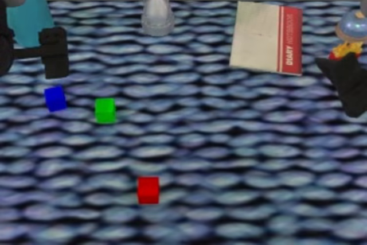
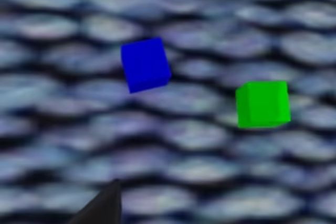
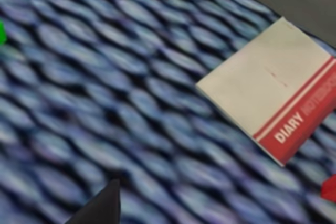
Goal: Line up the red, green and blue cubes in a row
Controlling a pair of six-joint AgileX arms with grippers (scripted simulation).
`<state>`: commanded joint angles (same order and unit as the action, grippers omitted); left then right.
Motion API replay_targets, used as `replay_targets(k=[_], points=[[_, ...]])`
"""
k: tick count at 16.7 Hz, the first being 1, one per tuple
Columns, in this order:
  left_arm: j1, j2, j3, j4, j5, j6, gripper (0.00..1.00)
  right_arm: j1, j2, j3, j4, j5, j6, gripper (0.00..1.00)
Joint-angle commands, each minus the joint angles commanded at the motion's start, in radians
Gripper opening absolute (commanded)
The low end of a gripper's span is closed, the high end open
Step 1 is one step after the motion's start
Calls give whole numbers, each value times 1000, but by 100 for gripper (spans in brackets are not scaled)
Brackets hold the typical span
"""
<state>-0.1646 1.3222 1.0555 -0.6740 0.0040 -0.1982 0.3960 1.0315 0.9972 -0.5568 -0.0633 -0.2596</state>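
Cubes unaligned: blue cube (image 1: pixel 55 98) and green cube (image 1: pixel 105 110) sit near each other at table left, red cube (image 1: pixel 148 190) well apart nearer the front. Left gripper (image 1: pixel 55 53) hovers above the blue cube, right gripper (image 1: pixel 347 87) parked far right; jaw state of both cannot be told. Risk: an off-centre descent could nudge the blue cube into the green one.

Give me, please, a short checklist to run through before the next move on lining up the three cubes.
1. Cubes in one row: not ok. The blue cube and green cube sit near each other at the table's left; the red cube lies apart, nearer the front edge.
2. All three cubes unobstructed: ok.
3. Left tool near the work: ok, just behind the blue cube.
4. Left tool open: cannot tell.
5. Right tool out of the way: ok, parked at the right edge.
6. Diary clear of the cubes: ok.
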Motion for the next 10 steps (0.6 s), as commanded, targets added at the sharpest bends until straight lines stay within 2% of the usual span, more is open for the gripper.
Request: replay_targets(k=[6,10], points=[[-69,565,438,-285,2,-83,100,-230,-590,-586,309,22,154,100],[-101,814,662,-410,1,-123,100,-333,-883,-858,468,47,223,100]])
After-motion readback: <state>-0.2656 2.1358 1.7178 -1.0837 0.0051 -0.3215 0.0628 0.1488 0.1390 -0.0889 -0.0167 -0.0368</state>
